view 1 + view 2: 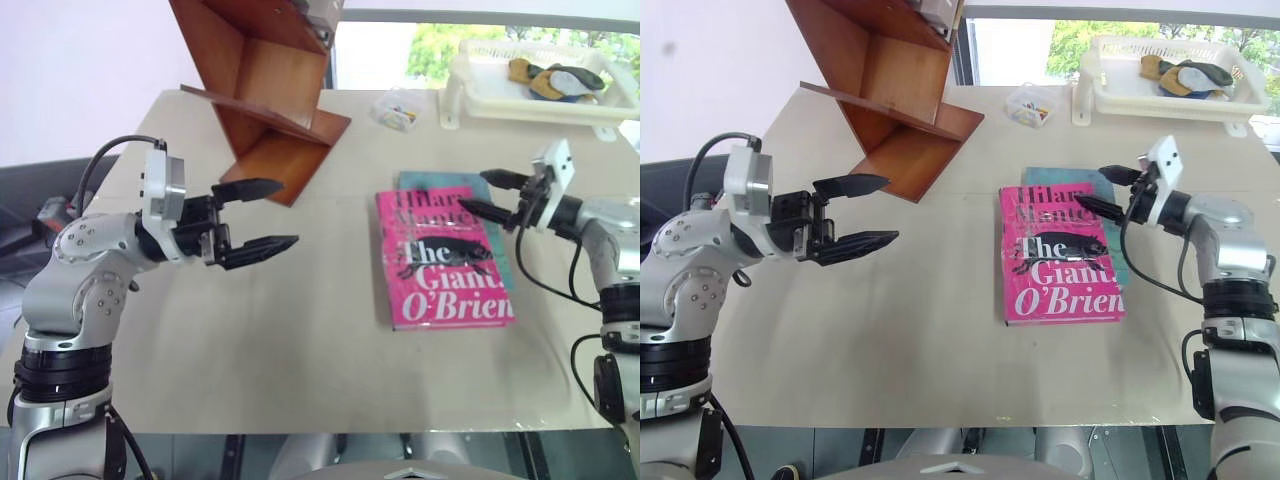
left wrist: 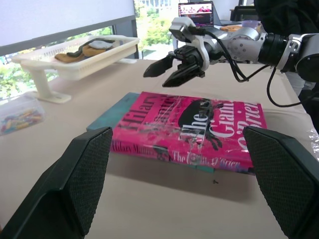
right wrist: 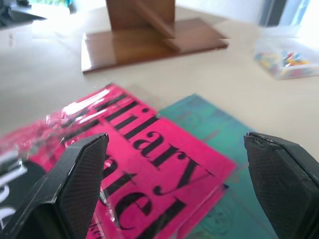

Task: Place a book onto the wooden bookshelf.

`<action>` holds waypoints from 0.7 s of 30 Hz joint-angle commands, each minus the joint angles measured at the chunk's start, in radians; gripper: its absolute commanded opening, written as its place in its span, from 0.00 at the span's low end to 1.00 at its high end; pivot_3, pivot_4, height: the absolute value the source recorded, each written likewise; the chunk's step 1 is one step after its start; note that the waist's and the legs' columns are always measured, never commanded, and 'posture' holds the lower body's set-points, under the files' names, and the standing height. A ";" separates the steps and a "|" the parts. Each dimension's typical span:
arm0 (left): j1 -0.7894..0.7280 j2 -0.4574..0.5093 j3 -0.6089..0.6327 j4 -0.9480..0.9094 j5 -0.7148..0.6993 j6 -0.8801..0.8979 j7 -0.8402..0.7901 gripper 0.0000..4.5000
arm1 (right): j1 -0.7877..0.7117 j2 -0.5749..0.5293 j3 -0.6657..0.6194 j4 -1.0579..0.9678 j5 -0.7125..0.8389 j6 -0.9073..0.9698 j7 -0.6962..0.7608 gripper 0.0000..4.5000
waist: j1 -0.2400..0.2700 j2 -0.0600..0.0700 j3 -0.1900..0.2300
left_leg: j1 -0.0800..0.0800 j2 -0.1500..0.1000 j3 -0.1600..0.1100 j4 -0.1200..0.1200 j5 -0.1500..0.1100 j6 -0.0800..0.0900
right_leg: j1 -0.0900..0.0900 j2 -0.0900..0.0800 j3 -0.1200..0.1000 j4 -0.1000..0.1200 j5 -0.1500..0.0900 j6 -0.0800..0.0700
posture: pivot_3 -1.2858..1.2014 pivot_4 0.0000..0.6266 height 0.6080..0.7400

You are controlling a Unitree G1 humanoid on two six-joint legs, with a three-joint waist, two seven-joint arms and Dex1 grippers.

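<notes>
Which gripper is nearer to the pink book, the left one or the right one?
The right. The right gripper hovers open above the far right corner of the pink book, while the left gripper, also open, hangs over bare table, well off the book's left edge.

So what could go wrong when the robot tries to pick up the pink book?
The pink book lies flat on top of a teal book, so the right gripper, with its jaws open and empty above it, might drag or lift both. The cover looks shiny, so it could slip. The wooden shelf has slanted boards, so a book set there might slide off.
</notes>
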 commanded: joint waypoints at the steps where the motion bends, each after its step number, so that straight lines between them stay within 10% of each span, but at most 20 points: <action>1: -0.031 -0.003 -0.002 0.009 0.003 -0.021 -0.014 1.00 | 0.008 0.008 -0.027 -0.046 0.009 -0.014 -0.045 0.99 | -0.001 0.000 0.000 | 0.000 0.000 0.000 0.000 0.000 0.000 | 0.000 0.000 0.000 0.000 0.000 0.000 | 0.52 0.24 1.00; 9: -0.037 -0.006 -0.008 0.015 -0.003 -0.012 -0.022 1.00 | 0.069 -0.021 -0.091 -0.141 0.073 -0.003 -0.043 0.99 | 0.004 0.000 0.000 | -0.001 0.000 -0.002 0.000 0.000 0.000 | 0.000 0.000 -0.001 -0.001 0.000 0.000 | 0.52 0.24 1.00; 21: 0.053 -0.103 -0.083 -0.073 -0.192 0.291 0.118 1.00 | 0.670 -0.145 -0.477 -0.662 0.383 0.110 0.069 0.99 | 0.035 0.001 0.000 | 0.000 -0.001 -0.004 0.001 0.000 0.000 | 0.003 0.000 0.000 -0.001 0.000 0.000 | 0.52 0.24 1.00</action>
